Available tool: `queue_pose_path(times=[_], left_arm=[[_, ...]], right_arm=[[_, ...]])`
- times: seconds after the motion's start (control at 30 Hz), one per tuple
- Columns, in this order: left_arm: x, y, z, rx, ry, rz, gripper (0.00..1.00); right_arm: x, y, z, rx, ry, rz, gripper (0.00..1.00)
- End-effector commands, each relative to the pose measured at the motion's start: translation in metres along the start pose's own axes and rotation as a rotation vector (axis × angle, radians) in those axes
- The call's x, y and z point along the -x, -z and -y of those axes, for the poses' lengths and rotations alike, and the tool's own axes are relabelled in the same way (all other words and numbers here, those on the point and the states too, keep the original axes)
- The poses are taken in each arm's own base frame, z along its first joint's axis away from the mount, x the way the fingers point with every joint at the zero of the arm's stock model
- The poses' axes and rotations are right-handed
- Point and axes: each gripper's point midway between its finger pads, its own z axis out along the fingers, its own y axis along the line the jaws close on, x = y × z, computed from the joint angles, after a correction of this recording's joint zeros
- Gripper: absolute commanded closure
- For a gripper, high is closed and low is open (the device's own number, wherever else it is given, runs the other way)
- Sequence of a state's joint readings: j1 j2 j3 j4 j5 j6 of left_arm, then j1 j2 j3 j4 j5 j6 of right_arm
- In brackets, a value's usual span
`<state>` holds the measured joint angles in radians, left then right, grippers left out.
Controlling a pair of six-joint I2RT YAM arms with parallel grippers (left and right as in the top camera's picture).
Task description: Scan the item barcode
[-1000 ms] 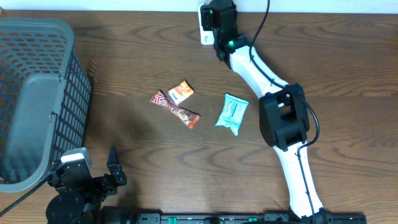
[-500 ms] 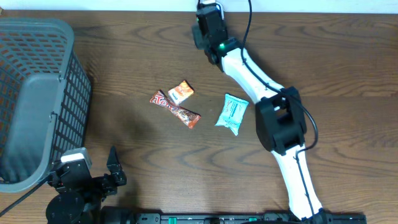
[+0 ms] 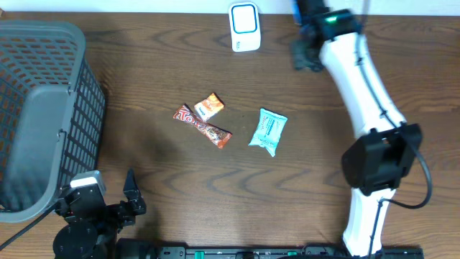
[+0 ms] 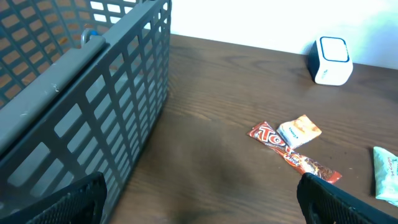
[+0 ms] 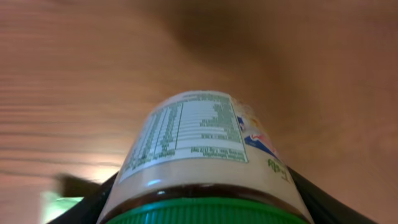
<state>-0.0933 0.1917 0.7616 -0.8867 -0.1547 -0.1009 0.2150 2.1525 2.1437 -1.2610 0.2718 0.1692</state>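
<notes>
Jar [image 5: 198, 140] with green cap and white nutrition panel is clamped in the right gripper [image 3: 307, 52], top right of the overhead frame, off the table [image 3: 144, 93]. Barcode scanner [image 3: 244, 27], a white box with a blue-rimmed window, stands top centre, near but apart from the gripper.

Judgement: no barcode shows on the jar face in the wrist view; carry the jar away from the scanner to the right, then release it.

Nutrition print is too small to read. Red candy bar [image 3: 203, 126] at centre shows "To…", rest unclear. An orange-white packet [image 3: 209, 106] touches it, with a pale blue pouch [image 3: 268, 132] to the right. Grey basket [image 3: 43, 108] is at left. Left gripper [image 4: 199, 208] sits bottom left, fingers wide apart, empty.
</notes>
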Motion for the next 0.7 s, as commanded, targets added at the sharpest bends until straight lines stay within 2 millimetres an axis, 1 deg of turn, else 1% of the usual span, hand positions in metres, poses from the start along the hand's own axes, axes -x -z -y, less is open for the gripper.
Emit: queue_pose_path(times=[0.0,0.03,0.17,0.23,0.3,0.33,0.5,0.6,0.67], left_arm=[[-0.001,0.0,0.002,-0.01,0.003,0.001,0.02],[-0.001,0.0,0.002,-0.01,0.003,0.001,0.02],[-0.001,0.0,0.002,-0.01,0.003,0.001,0.02],[-0.001,0.0,0.002,-0.01,0.003,0.001,0.02],[-0.001,0.0,0.002,-0.01,0.003,0.001,0.02],[-0.001,0.0,0.002,-0.01,0.003,0.001,0.02],[-0.001,0.0,0.002,-0.01,0.003,0.001,0.02],[-0.001,0.0,0.002,-0.01,0.003,0.001,0.02],[-0.001,0.0,0.002,-0.01,0.003,0.001,0.02]], right_arm=[[-0.007,-0.014,0.058,-0.014,-0.142,-0.064,0.42],[-0.01,-0.018,0.077,-0.02,-0.182,-0.079,0.39],[-0.026,-0.034,0.157,-0.071,-0.345,-0.121,0.36],[-0.037,-0.039,0.195,-0.094,-0.425,-0.138,0.36],[-0.054,-0.043,0.24,-0.114,-0.548,-0.149,0.36],[-0.058,-0.044,0.251,-0.116,-0.589,-0.149,0.36],[-0.097,-0.049,0.334,-0.091,-0.825,-0.127,0.38],[-0.117,-0.056,0.368,-0.052,-0.93,-0.105,0.36],[-0.135,-0.065,0.389,-0.037,-0.994,-0.106,0.35]])
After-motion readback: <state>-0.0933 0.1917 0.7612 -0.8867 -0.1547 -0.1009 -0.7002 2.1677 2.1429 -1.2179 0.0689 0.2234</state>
